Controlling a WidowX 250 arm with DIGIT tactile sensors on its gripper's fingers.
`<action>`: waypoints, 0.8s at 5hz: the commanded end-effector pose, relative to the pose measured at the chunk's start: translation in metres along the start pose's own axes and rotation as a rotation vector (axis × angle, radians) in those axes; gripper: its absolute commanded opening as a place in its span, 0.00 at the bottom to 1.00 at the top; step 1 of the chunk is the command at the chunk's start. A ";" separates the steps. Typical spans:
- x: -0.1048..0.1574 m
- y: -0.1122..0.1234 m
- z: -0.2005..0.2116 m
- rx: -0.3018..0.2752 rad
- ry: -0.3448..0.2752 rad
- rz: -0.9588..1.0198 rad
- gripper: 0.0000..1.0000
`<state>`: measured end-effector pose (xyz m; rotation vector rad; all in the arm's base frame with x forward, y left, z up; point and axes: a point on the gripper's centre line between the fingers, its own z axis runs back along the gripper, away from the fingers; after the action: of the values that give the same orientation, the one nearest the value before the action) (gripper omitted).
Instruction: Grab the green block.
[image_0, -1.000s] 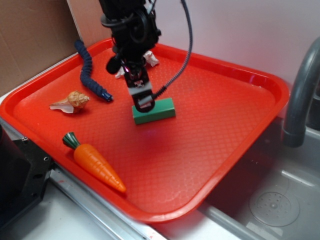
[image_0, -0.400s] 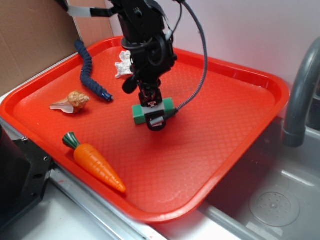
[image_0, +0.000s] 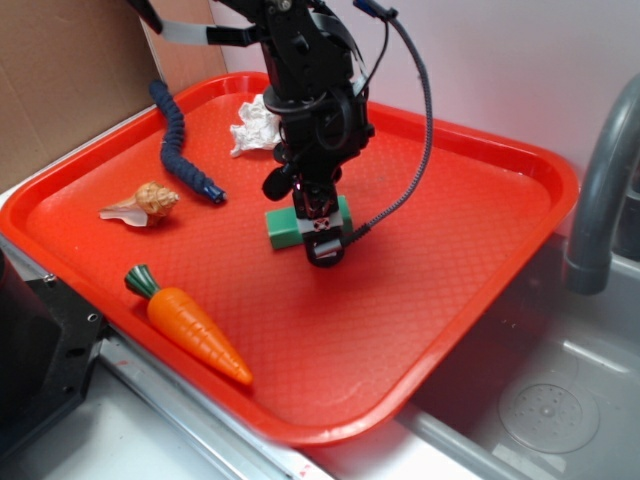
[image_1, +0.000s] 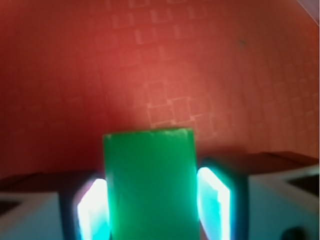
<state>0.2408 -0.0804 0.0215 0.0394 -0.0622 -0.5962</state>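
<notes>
The green block (image_0: 284, 228) lies flat near the middle of the red tray (image_0: 480, 300). My gripper (image_0: 322, 238) stands straight down over the block's right half, hiding that part. In the wrist view the green block (image_1: 149, 180) fills the space between the two lit fingers (image_1: 95, 207), whose pads press against its long sides. My gripper (image_1: 154, 197) is shut on the block, which still rests on the tray floor.
On the tray lie an orange toy carrot (image_0: 190, 325) at front left, a seashell (image_0: 145, 203), a dark blue ribbed snake-like toy (image_0: 180, 140) and a white crumpled piece (image_0: 258, 125) at the back. A grey faucet (image_0: 600, 190) and sink (image_0: 550, 400) stand at the right.
The gripper moved from the block's left end to over its right half, came lower, and now has the block between its fingers. The block has barely shifted.
</notes>
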 end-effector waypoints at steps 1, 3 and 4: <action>-0.003 0.003 0.033 0.082 0.031 0.145 0.00; -0.040 0.023 0.115 -0.010 0.044 0.512 0.00; -0.062 0.026 0.139 -0.036 0.023 0.602 0.00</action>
<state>0.1898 -0.0248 0.1456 0.0010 0.0200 -0.0104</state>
